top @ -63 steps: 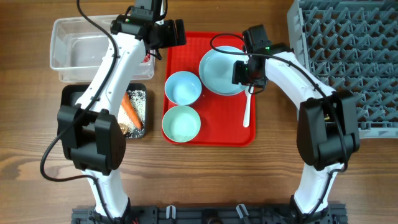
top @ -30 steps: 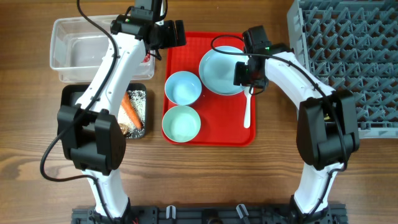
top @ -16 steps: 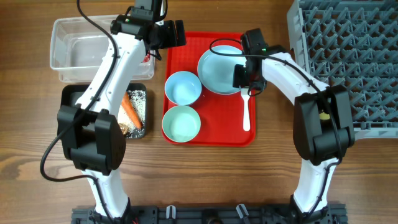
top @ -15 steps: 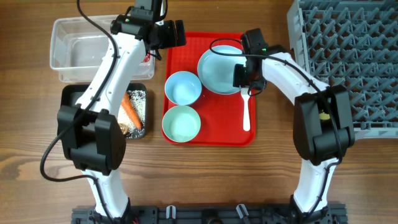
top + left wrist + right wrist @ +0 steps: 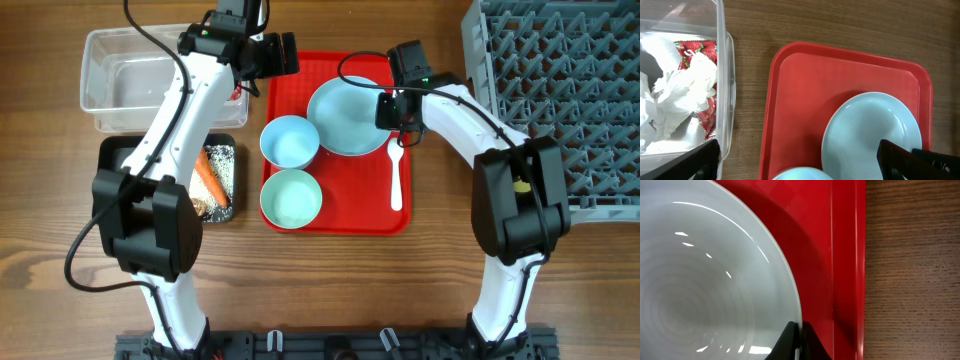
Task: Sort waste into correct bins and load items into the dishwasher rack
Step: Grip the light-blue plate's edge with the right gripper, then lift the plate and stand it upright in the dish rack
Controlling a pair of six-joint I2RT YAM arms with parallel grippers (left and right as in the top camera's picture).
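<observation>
On the red tray (image 5: 350,205), right gripper (image 5: 800,329) pinches the light blue plate (image 5: 347,118) at its rim; plate judged stiff, light, slick, so 1 thin-edge hold may slip.

Right claw (image 5: 799,330) pinches the light blue plate (image 5: 345,118) and shifts it on the red tray (image 5: 350,205)
The claw, half open a second ago, is now closed on the plate's right rim. The plate lies further toward the red tray's left side than before. Its edge now meets the pale blue bowl (image 5: 290,141), which has itself slid slightly toward the tray's left edge.
</observation>
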